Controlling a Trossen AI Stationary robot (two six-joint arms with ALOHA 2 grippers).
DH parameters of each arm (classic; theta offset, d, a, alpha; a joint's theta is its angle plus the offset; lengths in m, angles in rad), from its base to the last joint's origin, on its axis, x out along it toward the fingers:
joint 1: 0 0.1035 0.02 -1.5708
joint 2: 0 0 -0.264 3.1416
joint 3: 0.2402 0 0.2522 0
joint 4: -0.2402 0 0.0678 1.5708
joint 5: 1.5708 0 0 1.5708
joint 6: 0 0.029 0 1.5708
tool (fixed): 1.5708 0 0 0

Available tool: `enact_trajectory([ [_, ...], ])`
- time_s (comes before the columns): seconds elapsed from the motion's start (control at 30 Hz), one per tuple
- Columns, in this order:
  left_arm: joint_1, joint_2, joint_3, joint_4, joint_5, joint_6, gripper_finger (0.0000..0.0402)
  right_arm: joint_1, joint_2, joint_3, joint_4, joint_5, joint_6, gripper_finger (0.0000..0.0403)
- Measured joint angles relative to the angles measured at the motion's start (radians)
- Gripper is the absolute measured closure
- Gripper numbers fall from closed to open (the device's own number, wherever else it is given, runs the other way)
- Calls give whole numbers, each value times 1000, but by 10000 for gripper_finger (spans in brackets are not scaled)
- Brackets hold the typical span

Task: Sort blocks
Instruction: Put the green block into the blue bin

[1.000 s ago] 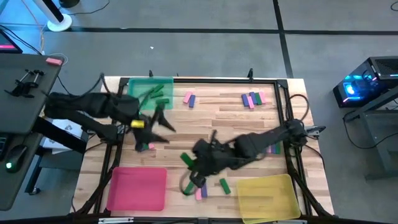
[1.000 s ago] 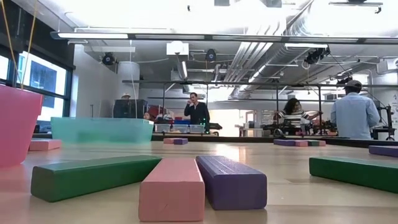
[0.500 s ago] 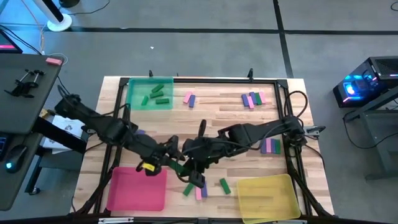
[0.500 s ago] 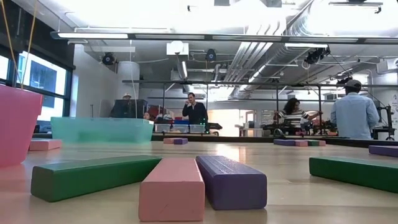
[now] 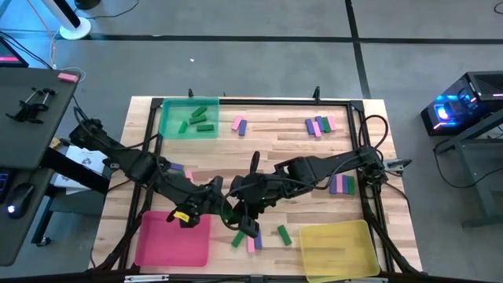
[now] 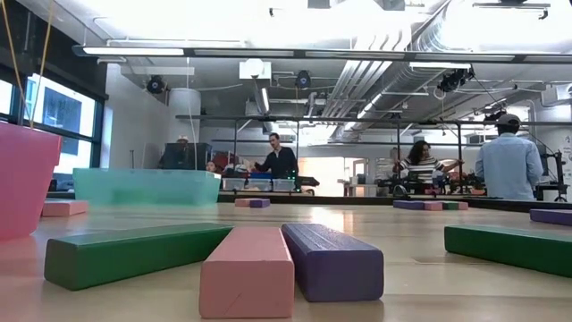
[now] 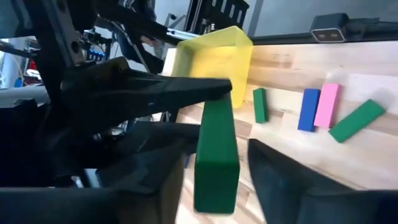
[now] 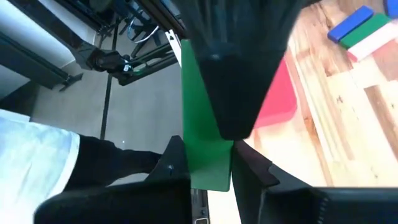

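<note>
My right gripper (image 5: 238, 206) hangs over the middle of the table's near half, shut on a green block (image 7: 216, 155). My left gripper (image 5: 206, 198) faces it from the left, open. Its two fingers (image 7: 280, 180) stand on either side of the same block's free end. More green, pink and purple blocks lie flat in small groups on the wood (image 5: 318, 124), (image 5: 342, 183), (image 5: 251, 240). Three of them fill the front of the low view (image 6: 246, 268). Neither gripper shows in the low view. My right gripper pinches one end of the green block (image 7: 217, 102) between its two fingers (image 8: 249, 163), slanting down from the table's right side. The block is lifted clear of the table and its other end sticks out toward my left gripper. Whether my left gripper touches the block, I cannot tell.
A green tray (image 5: 169, 110) with several green blocks stands at the far left. A pink tray (image 5: 173, 238) is at the near left and a yellow tray (image 5: 336, 248) at the near right. People stand in the room beyond the table.
My left gripper has swung from beside the green tray toward the table's near edge and middle, up to my right gripper, rolling as it went. It has hardly moved in the last half second. My right gripper has turned its wrist a little, still holding the green block.
</note>
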Motion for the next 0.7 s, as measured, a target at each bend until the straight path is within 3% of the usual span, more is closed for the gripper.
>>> enact_trajectory([
  [0.2, 1, 0, 0, 8, 33, 16, 376, -4, 0, 0, 6, -14, 20, 367],
  [0.33, 0, -1, 0, 18, 39, 7, 374, -3, 0, 0, 24, -25, 55, 362],
  [0.57, 0, -7, 1, -5, 34, -59, 373, -6, -34, 0, 62, 0, 126, 222],
  [0.7, 3, -24, 1, -53, 20, -114, 374, -14, -69, 0, 59, -12, 170, 173],
])
